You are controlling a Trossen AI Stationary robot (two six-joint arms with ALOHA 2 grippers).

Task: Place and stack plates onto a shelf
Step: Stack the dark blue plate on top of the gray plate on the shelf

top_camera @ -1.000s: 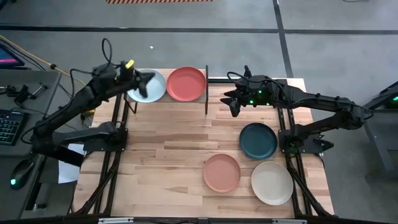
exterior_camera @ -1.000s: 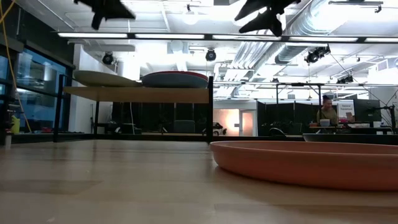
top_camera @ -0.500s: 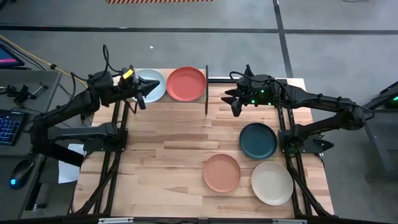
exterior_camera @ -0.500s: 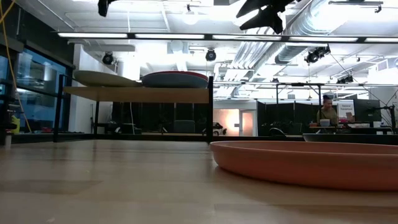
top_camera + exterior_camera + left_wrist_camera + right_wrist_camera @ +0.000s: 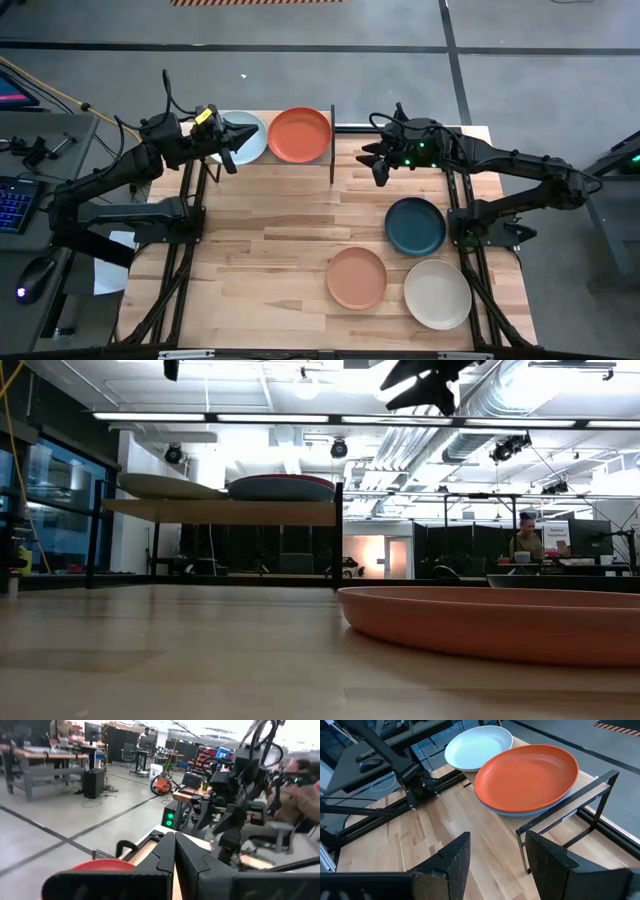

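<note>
The shelf [image 5: 220,511] stands at the table's far edge. On it the pale mint-white plate [image 5: 243,138] lies flat on the left, and the red plate [image 5: 300,134] lies on the sky blue plate [image 5: 530,813] on the right. The dark teal plate [image 5: 415,225], salmon-orange plate [image 5: 356,277] and cream plate [image 5: 437,293] lie flat on the table's right half. My left gripper [image 5: 232,145] is shut and hovers over the mint-white plate, touching nothing. My right gripper [image 5: 377,163] is open and empty, high in the air right of the shelf.
The shelf's black frame post [image 5: 332,145] stands between the red plate and my right gripper. Bare wood tabletop [image 5: 260,250] spreads over the left and middle of the table. The room behind holds desks and a seated person [image 5: 526,540].
My left gripper has shifted slightly above the mint-white plate and risen a little. The plates have not moved, and my right arm has kept still.
</note>
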